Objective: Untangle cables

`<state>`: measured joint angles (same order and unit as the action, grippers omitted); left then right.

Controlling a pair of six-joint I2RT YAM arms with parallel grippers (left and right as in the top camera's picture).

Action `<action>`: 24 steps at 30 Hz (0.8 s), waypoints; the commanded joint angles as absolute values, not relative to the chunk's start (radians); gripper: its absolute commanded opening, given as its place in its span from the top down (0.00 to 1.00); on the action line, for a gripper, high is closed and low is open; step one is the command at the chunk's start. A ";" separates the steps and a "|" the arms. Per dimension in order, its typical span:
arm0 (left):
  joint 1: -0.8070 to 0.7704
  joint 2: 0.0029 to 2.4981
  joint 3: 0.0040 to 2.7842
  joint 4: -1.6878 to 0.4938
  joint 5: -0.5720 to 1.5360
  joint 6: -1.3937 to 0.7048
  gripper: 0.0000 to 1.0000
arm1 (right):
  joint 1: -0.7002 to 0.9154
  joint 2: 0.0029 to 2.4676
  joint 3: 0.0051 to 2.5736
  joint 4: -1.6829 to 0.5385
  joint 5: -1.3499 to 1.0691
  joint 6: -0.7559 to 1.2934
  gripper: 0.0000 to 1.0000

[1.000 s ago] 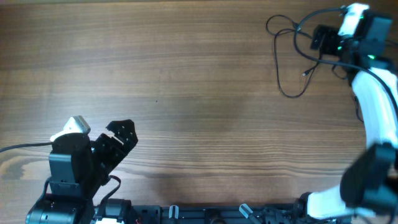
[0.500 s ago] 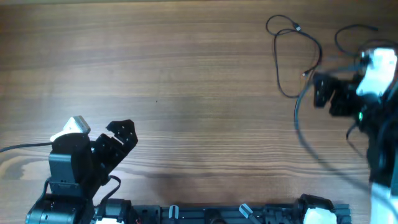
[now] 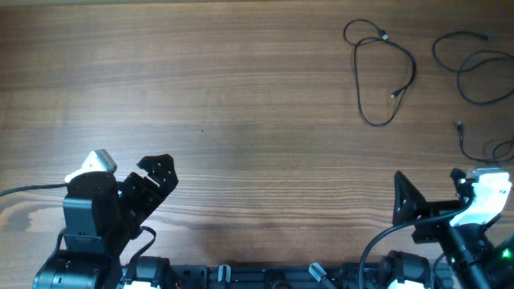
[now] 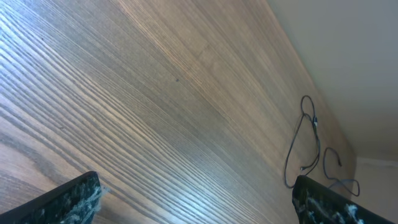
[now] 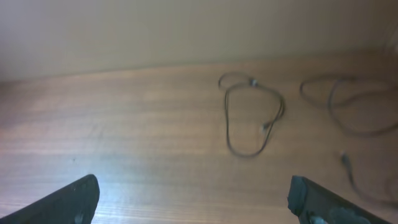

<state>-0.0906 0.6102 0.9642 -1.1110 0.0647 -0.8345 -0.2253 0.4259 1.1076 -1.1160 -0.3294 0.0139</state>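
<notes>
Upper right of the overhead frame, we see three cables (image 3: 358, 80) lying as separate loops on the surface (image 3: 241, 96), none crossing, so untangling looks done. Left claw (image 3: 165, 175) and right claw (image 3: 426, 189) sit low in frame, jaws apart, empty.

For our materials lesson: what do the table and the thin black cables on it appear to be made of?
Table: looks like wood or wood-look laminate, mid-brown, satin; straight grain lines run across it, with a soft sheen in the left wrist view. Cables: probably plastic or rubber sheathing, matte black; they lie in loose, limp curves, with small end plugs, material unclear.
</notes>
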 commanded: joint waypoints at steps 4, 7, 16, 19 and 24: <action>-0.088 0.609 0.971 -1.109 0.048 -0.815 0.00 | -0.222 0.423 1.101 -1.168 -0.342 0.241 0.00; -0.088 0.609 0.971 -1.109 0.048 -0.815 0.00 | -0.222 0.424 1.101 -1.172 -0.296 0.254 0.00; -0.088 0.609 0.971 -1.109 0.048 -0.815 0.00 | -0.222 0.423 1.077 -1.148 -0.351 0.066 0.00; -0.088 0.609 0.971 -1.109 0.048 -0.815 0.00 | -0.222 0.398 0.997 -1.052 -0.394 0.066 0.00; -0.088 0.609 0.971 -1.109 0.048 -0.815 0.00 | -0.222 0.266 0.772 -0.793 -0.473 0.068 0.00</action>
